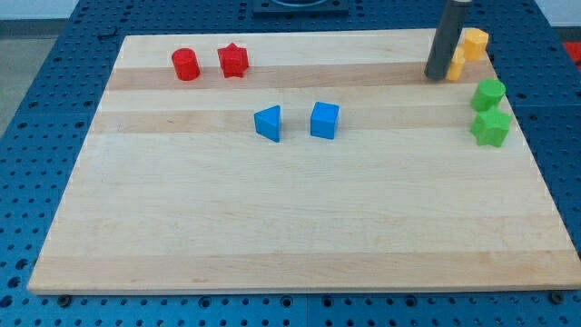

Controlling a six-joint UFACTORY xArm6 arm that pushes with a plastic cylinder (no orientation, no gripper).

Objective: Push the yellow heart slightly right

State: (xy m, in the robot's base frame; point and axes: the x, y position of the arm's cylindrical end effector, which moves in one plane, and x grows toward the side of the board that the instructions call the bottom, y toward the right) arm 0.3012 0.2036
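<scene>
My tip [437, 75] rests on the wooden board [300, 227] near the view's top right corner. Right against its right side is a yellow block [457, 64], partly hidden by the rod; its shape cannot be made out. A second yellow block [476, 41] sits just above and to the right of it, near the board's top edge; I cannot tell which of the two is the heart.
Two green blocks [488, 94] [491, 128] sit below the yellow ones by the right edge. A blue triangle [269, 123] and a blue cube [324, 120] are at mid-board. A red cylinder [185, 64] and a red star [233, 61] are at top left.
</scene>
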